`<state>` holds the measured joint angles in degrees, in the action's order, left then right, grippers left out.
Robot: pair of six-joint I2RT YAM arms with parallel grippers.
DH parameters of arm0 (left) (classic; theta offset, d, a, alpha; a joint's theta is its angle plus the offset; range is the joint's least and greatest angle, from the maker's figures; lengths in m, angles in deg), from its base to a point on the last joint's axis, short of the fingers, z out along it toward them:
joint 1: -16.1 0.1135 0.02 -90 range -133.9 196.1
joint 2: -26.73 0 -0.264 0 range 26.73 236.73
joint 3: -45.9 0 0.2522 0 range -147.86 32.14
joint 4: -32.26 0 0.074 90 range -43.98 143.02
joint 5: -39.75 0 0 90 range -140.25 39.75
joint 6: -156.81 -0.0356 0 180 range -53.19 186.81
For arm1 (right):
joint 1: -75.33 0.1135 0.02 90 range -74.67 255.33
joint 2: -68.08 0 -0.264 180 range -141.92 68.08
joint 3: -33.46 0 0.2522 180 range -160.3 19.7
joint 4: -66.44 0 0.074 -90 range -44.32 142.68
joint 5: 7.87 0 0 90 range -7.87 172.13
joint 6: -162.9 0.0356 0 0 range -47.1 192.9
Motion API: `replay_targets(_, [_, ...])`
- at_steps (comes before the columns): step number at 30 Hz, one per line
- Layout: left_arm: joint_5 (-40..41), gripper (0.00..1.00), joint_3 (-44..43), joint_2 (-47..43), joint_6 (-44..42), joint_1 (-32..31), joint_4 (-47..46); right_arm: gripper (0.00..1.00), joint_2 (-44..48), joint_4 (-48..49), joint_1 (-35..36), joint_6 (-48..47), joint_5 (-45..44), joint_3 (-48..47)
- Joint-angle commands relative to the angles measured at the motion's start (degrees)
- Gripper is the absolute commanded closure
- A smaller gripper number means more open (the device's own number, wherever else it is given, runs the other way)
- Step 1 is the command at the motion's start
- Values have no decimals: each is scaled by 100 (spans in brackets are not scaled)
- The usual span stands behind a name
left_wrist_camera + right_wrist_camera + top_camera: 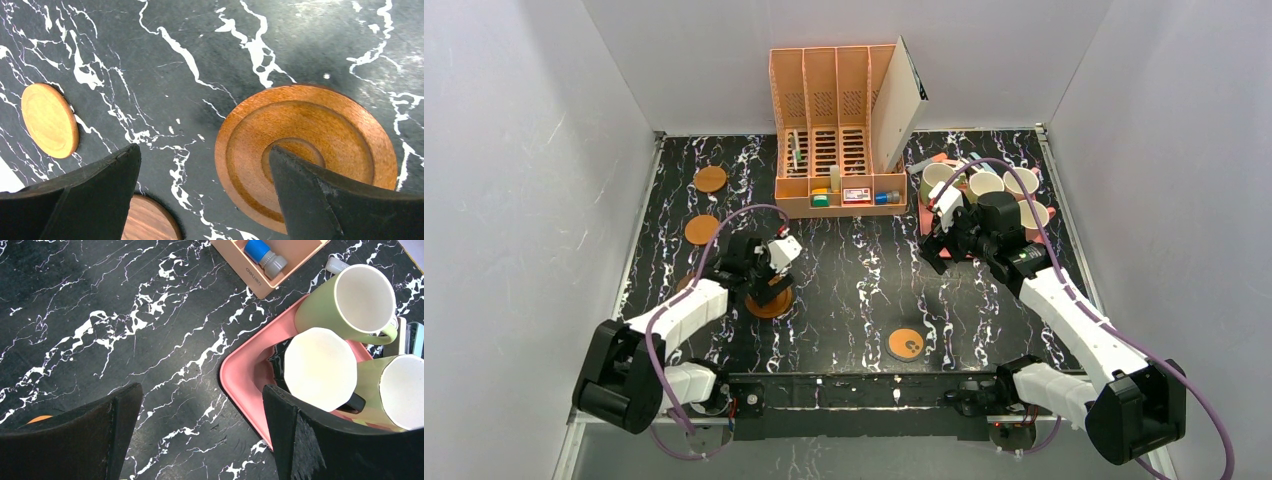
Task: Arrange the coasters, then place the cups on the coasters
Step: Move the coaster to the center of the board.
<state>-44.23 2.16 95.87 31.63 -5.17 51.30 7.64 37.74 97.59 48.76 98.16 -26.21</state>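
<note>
The larger ringed wooden coaster lies under my left gripper, which is open, its right finger over the disc's centre. A plain orange-brown coaster lies to the left and a dark brown one shows at the bottom edge. In the top view two plain coasters sit at the left and a marked orange one near the front. My right gripper hangs open at the pink tray's corner, beside the black cup and pale green cup.
A pink slotted organizer with small items stands at the back centre, with a white board leaning on it. More cups crowd the tray at the back right. White walls enclose the marbled table.
</note>
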Motion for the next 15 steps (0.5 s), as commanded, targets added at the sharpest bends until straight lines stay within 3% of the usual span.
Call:
replay_targets(1, [-109, 2, 111, 407, -252, 329, 500, 2, 129, 114, 33, 41, 119, 38])
replay_targets(15, [-139, 2, -77, 705, -174, 521, 243, 2, 59, 106, 33, 24, 110, 38])
